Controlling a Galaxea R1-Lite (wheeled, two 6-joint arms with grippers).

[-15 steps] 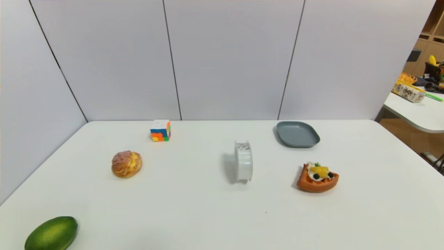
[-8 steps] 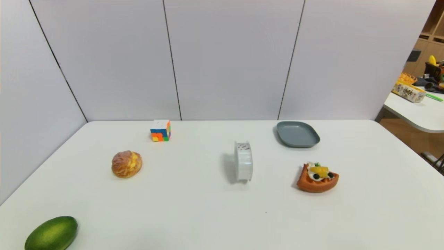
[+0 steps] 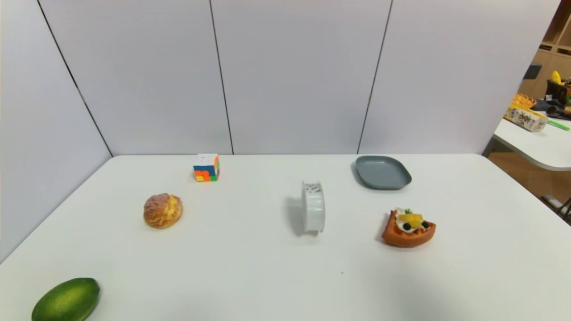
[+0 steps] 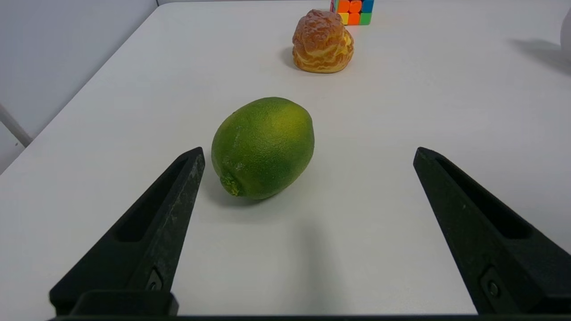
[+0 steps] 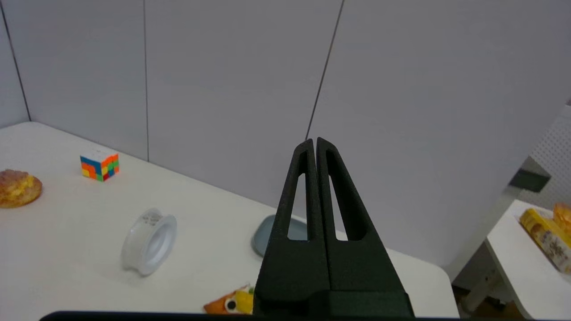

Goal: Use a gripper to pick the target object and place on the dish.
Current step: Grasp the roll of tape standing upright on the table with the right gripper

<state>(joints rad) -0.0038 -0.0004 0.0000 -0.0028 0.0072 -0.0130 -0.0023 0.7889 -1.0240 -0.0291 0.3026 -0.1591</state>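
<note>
- Nothing on the tabletop has shifted vs the earlier head frames: every obj sits where it was, and no arm has entered the head view.
- Progress: task not started, as far as the pics show. White disc (image 3: pixel 313 206) stands on its rim near the tabletop's centre, untouched; grey-blue dish (image 3: pixel 382 172) lies bare close to the far edge, toward the right corner. Pick, carry and place are all left.
- Right claw (image 5: pixel 316 141): fingers pressed together, holding nothing. It's raised above the near right part of the tabletop, pointing toward the back wall, w/ disc and dish both below and ahead of it (prob the arm to use, being nearer both).
- Left claw (image 4: pixel 308 154): spread wide, empty, low over the near left corner, w/ the green fruit (image 4: pixel 263 147) just ahead between its fingers but apart from them. Looks parked.
- Other items: pastry bun (image 3: pixel 163 210) toward the left edge, colour cube (image 3: pixel 206 167) by the far edge, waffle slice (image 3: pixel 408 228) nearer than the dish on the right.
</note>
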